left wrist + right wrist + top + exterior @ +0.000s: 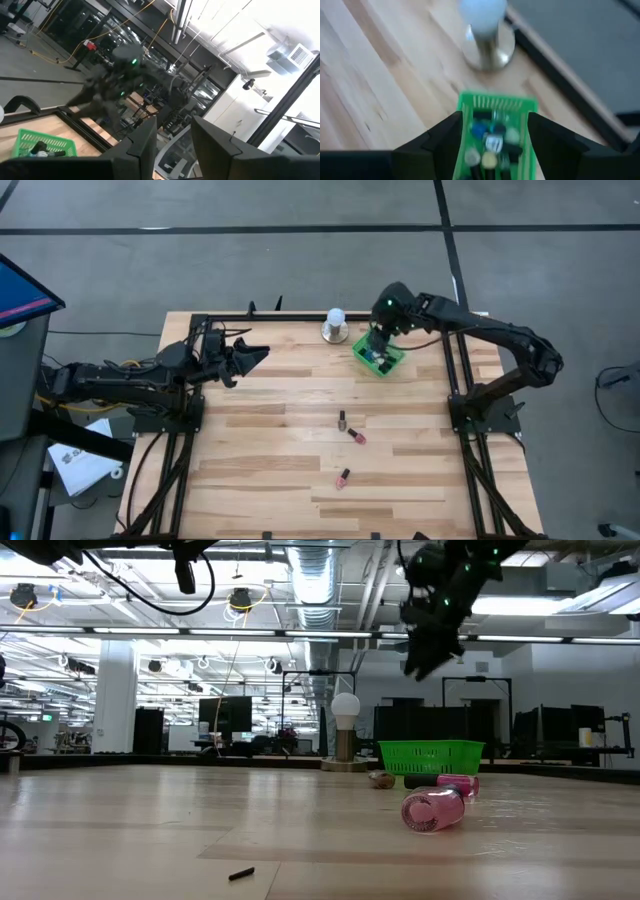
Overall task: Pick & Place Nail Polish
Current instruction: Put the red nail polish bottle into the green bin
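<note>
Glossy pink nail polish bottle [434, 810] lies on pale wood table [150, 830].

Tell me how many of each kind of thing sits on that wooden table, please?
Loose nail polish bottles lying on the table: 3
Green basket holding more bottles, too jumbled to count: 1
White-domed object on a metal base: 1
Total: 5, not counting the bottles in the basket.

A bright green basket [380, 358] holds blue, white and dark bottles [492, 140]. Near the basket on the pale striped wood table [270, 430] lie pink bottles [349, 436] with dark caps.
</note>
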You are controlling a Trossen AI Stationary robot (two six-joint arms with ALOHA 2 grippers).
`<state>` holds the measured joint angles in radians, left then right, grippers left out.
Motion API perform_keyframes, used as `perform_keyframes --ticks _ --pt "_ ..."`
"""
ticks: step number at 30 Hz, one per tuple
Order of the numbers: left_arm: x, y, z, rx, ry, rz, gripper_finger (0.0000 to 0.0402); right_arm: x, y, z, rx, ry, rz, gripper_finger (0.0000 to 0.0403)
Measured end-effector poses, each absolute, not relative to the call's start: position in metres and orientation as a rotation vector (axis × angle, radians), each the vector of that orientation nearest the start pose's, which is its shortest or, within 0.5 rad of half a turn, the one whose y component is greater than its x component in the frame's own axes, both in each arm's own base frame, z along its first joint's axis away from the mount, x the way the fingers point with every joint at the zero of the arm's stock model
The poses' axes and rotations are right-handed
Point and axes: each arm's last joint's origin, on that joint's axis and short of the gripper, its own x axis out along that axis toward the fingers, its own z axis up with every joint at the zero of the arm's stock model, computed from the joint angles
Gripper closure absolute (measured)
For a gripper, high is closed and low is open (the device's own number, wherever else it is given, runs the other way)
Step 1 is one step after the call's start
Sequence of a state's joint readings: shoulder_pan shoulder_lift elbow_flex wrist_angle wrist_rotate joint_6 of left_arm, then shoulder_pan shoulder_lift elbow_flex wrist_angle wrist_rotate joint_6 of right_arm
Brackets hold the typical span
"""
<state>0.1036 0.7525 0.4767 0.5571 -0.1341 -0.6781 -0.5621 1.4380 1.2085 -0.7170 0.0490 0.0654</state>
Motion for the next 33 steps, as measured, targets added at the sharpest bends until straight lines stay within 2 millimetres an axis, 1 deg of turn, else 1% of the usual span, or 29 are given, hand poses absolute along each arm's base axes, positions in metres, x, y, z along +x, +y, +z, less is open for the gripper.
perform_keyframes --ticks 6,10,16,21,25,30,33 --pt "0.171 0.022 0.302 -0.651 -0.349 0.136 0.0285 0.254 -0.159 0.343 0.238 0.740 -0.525 0.0202" --pt "0.171 0.022 0.302 -0.648 -0.348 0.136 0.0285 0.252 -0.156 0.378 0.191 0.610 -0.469 0.0203" --pt "0.171 0.022 0.302 -0.648 -0.347 0.137 0.0285 0.234 -0.143 0.421 0.119 0.377 -0.429 0.0203" --pt "0.171 0.022 0.301 -0.612 -0.342 0.143 0.0285 0.211 -0.127 0.448 0.060 0.241 -0.395 0.0209" --pt "0.167 0.021 0.305 -0.611 -0.362 0.137 0.0285 0.190 -0.114 0.464 0.011 0.166 -0.394 0.0211" --pt "0.155 0.020 0.308 -0.576 -0.358 0.145 0.0285 0.165 -0.098 0.479 -0.023 0.092 -0.396 0.0210" --pt "0.146 0.020 0.305 -0.558 -0.313 0.208 0.0290 0.152 -0.090 0.485 -0.037 0.057 -0.397 0.0210"
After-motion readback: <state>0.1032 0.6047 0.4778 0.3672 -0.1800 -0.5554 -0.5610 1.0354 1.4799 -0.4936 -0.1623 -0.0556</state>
